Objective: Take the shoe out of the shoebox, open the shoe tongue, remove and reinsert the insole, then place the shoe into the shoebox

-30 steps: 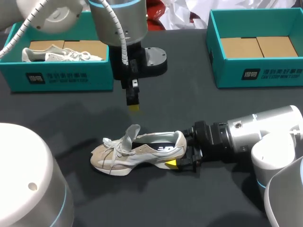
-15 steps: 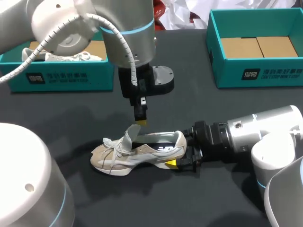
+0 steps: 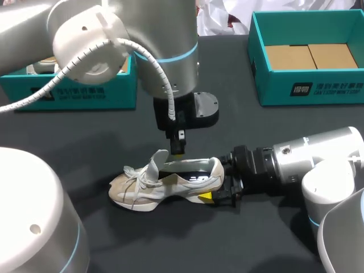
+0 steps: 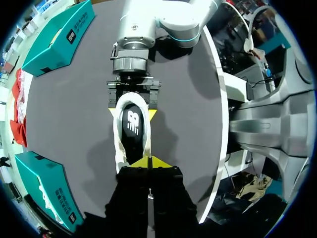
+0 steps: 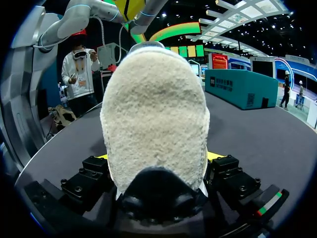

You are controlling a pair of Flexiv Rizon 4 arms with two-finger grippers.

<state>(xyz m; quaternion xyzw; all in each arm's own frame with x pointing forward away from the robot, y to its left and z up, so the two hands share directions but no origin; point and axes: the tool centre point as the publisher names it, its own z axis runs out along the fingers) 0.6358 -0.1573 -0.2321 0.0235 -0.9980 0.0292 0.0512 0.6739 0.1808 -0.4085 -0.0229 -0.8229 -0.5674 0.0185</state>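
Near the middle of the tabletop (image 3: 273, 136), the sneaker (image 3: 165, 185) is clamped at the heel by both fingers of the right gripper (image 3: 214, 186), steadied so its insole (image 4: 132, 124) can be reached by the left gripper (image 3: 178, 149), held above it and closed tight on nothing.

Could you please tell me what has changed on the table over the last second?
The left arm swung away from the left box toward the table's middle and came down, so the left gripper, shut, is now well above the opening of the shoe, just behind the tongue. Nothing was taken hold of or let go. The shoe stayed put, and the right gripper stayed shut on its heel.
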